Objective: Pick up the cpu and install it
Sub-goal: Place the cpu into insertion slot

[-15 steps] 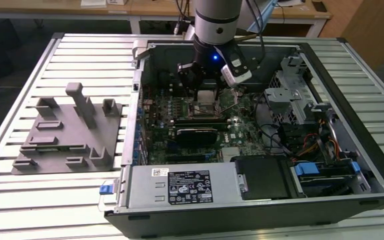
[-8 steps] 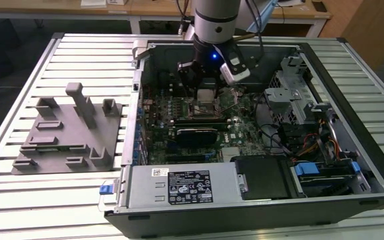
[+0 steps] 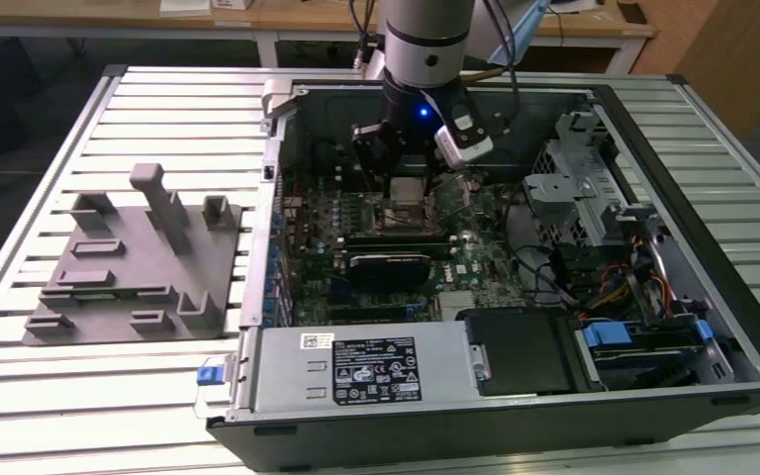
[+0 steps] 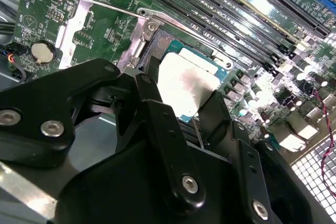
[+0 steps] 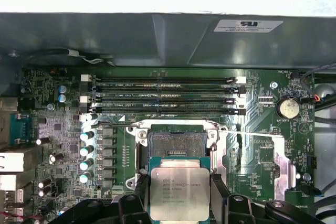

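The cpu (image 5: 178, 192) is a small square chip with a pale silver top, and my gripper (image 5: 178, 196) is shut on it, one black finger on each side. In the second wrist view the cpu (image 4: 186, 85) sits between the fingers (image 4: 152, 98) right over the open socket frame (image 4: 149, 30) on the green motherboard. The first wrist view shows the bare socket (image 5: 177, 144) beside the held chip. I cannot tell whether the chip touches the socket. In the exterior view my gripper (image 3: 407, 178) reaches down into the open computer case (image 3: 697, 327).
Memory slots (image 5: 165, 98) run beside the socket, and a coin battery (image 5: 287, 108) lies further along the board. A grey plastic tray with upright posts (image 3: 130, 267) stands on the slatted table at the exterior view's left. Drive cages and cables (image 3: 592, 198) fill the case's right side.
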Motion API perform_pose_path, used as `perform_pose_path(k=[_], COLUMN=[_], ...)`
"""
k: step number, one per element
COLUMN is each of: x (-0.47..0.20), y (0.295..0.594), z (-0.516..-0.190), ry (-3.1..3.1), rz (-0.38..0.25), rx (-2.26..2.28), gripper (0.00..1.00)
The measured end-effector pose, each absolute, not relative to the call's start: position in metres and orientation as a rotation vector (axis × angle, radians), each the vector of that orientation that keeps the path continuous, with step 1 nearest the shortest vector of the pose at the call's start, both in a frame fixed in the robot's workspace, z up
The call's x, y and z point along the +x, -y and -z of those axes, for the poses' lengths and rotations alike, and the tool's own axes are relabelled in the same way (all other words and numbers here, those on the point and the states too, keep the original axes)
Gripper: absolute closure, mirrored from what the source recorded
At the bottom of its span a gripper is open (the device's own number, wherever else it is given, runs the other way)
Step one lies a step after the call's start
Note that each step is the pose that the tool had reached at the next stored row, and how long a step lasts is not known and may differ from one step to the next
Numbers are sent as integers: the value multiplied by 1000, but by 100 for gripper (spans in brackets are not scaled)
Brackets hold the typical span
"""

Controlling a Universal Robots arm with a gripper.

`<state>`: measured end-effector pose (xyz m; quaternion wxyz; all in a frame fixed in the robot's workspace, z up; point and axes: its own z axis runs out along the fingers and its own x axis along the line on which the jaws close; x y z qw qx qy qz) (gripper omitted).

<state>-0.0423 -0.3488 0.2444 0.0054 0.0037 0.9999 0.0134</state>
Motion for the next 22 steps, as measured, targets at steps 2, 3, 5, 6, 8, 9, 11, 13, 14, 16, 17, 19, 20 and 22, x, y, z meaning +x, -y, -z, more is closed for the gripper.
perform_pose_path(k=[2, 3, 5, 6, 8, 9, 11, 13, 14, 16, 17, 19, 20, 22], x=[-42, -42, -42, -42, -42, -42, -42, -42, -42, -42, -42, -42, -42, -42], y=[349, 349, 349, 349, 349, 349, 348, 348, 348, 348, 348, 348, 348, 348], z=[-244, -244, -244, -244, -244, -244, -244, -244, -244, -244, -244, -244, -244, -244], ry=[-3130, -3130, -3130, -3130, -3130, -3130, -3130, -3130, -3130, -3128, -3127, -3124, -3122, -3117], rz=[-42, -42, -42, -42, -42, -42, -42, -42, -42, -42, -41, -41, -41, -41], rx=[12, 12, 12, 12, 12, 12, 12, 17, 37, 92, 120, 179, 206, 263], gripper=[46, 46, 46, 46, 46, 46, 46, 46, 46, 46, 46, 46, 46, 46])
